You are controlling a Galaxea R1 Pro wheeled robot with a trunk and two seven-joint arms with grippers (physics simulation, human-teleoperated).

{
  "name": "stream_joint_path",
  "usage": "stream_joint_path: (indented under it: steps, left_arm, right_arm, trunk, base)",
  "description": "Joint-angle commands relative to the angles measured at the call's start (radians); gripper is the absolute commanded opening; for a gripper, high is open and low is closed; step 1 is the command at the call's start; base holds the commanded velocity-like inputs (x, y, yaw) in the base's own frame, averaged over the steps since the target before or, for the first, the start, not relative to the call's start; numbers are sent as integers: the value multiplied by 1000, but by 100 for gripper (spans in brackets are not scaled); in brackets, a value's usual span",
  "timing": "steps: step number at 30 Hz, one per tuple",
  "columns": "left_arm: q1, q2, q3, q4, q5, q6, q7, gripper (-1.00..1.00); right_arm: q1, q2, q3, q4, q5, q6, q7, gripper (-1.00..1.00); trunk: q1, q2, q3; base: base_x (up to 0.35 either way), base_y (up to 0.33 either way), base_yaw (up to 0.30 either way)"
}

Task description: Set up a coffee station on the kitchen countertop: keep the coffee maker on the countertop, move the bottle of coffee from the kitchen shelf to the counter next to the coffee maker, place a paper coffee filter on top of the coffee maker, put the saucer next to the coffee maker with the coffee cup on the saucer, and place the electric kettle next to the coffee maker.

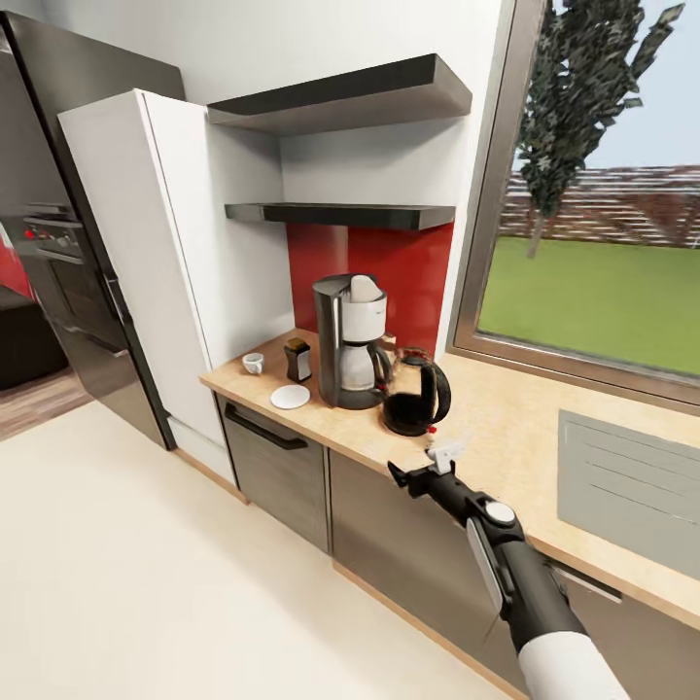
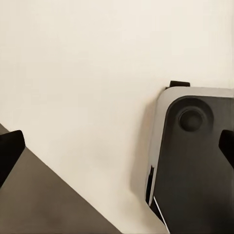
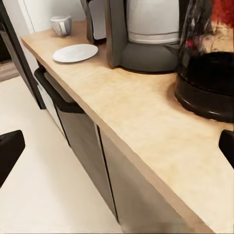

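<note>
Coffee maker (image 1: pixel 350 342), one kettle (image 1: pixel 416 393), one saucer (image 1: pixel 290 396), one cup (image 1: pixel 253 363); right end effector (image 1: pixel 425 467) spread apart, empty.

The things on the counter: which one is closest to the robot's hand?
The black electric kettle. It stands nearest the right gripper; the coffee maker, saucer and cup sit farther along.

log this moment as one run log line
right gripper: open, empty, near black electric kettle | kettle beside grey coffee maker | white saucer bare | small white cup off saucer

Saucer (image 1: pixel 290 396) left of coffee maker (image 1: pixel 350 340), kettle (image 1: pixel 416 392) right
</note>
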Motion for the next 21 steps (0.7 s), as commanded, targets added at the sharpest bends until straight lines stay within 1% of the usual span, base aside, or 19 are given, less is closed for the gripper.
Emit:
stream_joint_path:
  steps: [1, 3, 4, 5, 8, 9, 10, 11, 13, 15, 16, 18, 19, 21]
  left_arm:
    - [0, 0, -9, -1, 6, -2, 4, 100]
    - [0, -1, -11, -1, 4, -3, 3, 100]
    - [0, -3, -12, -1, 3, -2, 3, 100]
    - [0, -5, -14, -1, 2, -1, -1, 100]
    - [0, -5, -18, -4, 1, -2, -4, 100]
    - [-1, -4, -18, -5, 1, -3, -4, 100]
    - [-1, -4, -18, -6, 1, -4, -4, 100]
    - [-1, -4, -18, -7, 1, -5, -4, 100]
    - [-2, -5, -18, -14, 1, -8, -5, 100]
    - [-2, -5, -19, -46, -1, -10, -6, 100]
    - [-2, -2, -20, -106, -10, -10, -6, 100]
    - [-2, -1, -19, -146, -18, -10, -5, 100]
    - [-2, -2, -19, -173, -20, -10, -5, 100]
    - [-2, -3, -19, -205, -22, -11, -5, 100]
  right_arm:
    - [-1, 2, -5, 18, 10, 1, 9, 100]
    - [0, 3, -6, 107, 10, -28, 8, 100]
    - [0, 3, -6, 255, 10, -105, 8, 100]
    - [0, 3, -5, 379, 11, -163, 7, 100]
    - [0, 4, -5, 567, 14, -210, 5, 100]
    - [0, 4, -5, 586, 15, -212, 5, 100]
    - [0, 5, -5, 639, 16, -216, 5, 100]
    - [0, 5, -5, 655, 17, -217, 5, 100]
    - [0, 4, -5, 736, 20, -218, 5, 100]
    - [0, 3, -4, 818, 22, -219, -7, 100]
    - [0, 1, -4, 910, 22, -218, -79, 100]
    - [1, 0, -3, 966, 22, -217, -165, 100]
    - [1, -3, -3, 997, 22, -217, -245, 100]
    - [2, -6, -3, 1018, 22, -216, -359, 100]
  trunk:
    - [1, -2, -2]
    - [1, -2, -2]
    - [1, -2, -2]
    - [1, -2, -2]
    - [1, -2, -2]
    - [1, -2, -2]
    - [1, -2, -2]
    - [1, -2, -2]
    - [1, -2, -2]
    - [1, -2, -2]
    - [1, -2, -2]
    - [1, -2, -2]
    - [1, -2, -2]
    - [1, -2, -2]
  base:
    - [0, 1, 0]
    - [0, 0, 0]
    - [0, 0, 0]
    - [0, 0, 0]
    - [0, 0, 0]
    - [0, 0, 0]
    - [0, 0, 0]
    - [0, 0, 0]
    - [0, 0, 0]
    - [0, 0, 0]
    - [0, 0, 0]
    - [0, 0, 0]
    - [0, 0, 0]
    - [0, 0, 0]
